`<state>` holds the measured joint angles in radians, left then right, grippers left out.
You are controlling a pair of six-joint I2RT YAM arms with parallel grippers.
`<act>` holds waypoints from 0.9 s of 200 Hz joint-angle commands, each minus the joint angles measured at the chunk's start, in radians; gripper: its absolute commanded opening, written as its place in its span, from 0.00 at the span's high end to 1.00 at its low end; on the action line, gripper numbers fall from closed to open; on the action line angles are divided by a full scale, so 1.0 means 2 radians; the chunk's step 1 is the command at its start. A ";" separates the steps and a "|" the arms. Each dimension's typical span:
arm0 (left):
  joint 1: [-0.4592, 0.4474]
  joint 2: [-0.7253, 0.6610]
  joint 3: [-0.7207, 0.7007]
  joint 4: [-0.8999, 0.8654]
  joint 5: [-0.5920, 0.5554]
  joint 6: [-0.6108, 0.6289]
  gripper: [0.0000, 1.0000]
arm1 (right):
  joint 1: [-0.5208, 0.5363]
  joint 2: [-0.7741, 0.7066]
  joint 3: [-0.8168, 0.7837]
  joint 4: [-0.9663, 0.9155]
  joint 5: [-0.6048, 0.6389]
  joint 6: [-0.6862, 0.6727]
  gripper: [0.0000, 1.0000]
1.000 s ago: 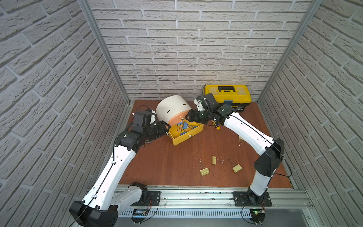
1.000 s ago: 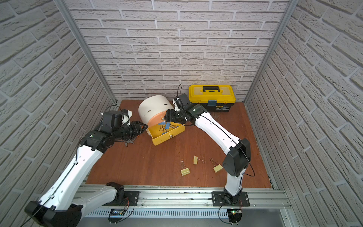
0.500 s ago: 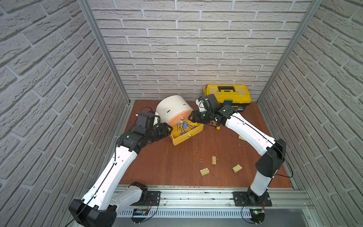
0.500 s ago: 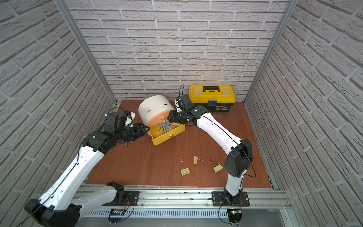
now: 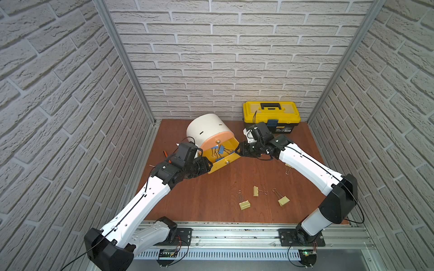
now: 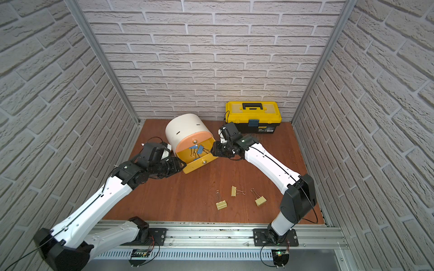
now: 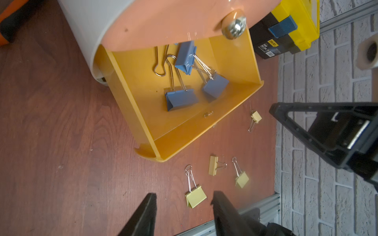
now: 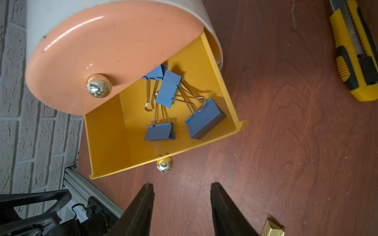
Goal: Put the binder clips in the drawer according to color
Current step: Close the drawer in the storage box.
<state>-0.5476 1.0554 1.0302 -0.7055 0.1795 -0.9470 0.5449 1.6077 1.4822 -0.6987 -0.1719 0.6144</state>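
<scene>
While blue binder clips point(image 7: 181, 100) lie in the pulled-out yellow drawer point(image 7: 235, 59), both sets of jaws stand apart, empty. Yellow binder clips point(image 5: 244, 205) lie toward the counter's point(image 5: 199, 201) front edge.

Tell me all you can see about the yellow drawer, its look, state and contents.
The yellow drawer is a glossy, plastic-looking tray pulled out beneath the closed peach drawer. A shiny round knob sits on its front. Four blue binder clips with silver wire handles lie inside. Neither gripper touches it.

evenly and brightly lit from above, soft short shadows; top views bowed at edges; glare on peach drawer front point(image 8: 114, 47).
</scene>
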 commanded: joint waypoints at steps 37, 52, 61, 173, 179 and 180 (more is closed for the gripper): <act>-0.028 -0.004 -0.047 0.052 -0.024 -0.031 0.54 | -0.006 -0.043 -0.066 0.038 0.005 0.010 0.54; -0.029 -0.003 -0.059 0.064 -0.024 -0.036 0.57 | -0.007 -0.046 -0.078 0.042 0.005 0.013 0.56; -0.029 -0.003 -0.064 0.068 -0.026 -0.038 0.59 | -0.008 -0.047 -0.084 0.045 0.004 0.014 0.57; -0.022 0.028 -0.087 0.108 -0.031 -0.048 0.94 | -0.040 -0.026 -0.108 0.071 -0.038 0.022 0.89; -0.021 0.030 -0.086 0.109 -0.031 -0.049 0.95 | -0.043 -0.023 -0.107 0.072 -0.043 0.022 0.93; -0.021 0.031 -0.086 0.110 -0.031 -0.049 0.96 | -0.044 -0.023 -0.107 0.072 -0.044 0.022 0.94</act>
<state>-0.5999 1.1019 0.8700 -0.5430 0.1307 -1.0405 0.4763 1.5520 1.2709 -0.5934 -0.2199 0.6579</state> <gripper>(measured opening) 0.063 0.109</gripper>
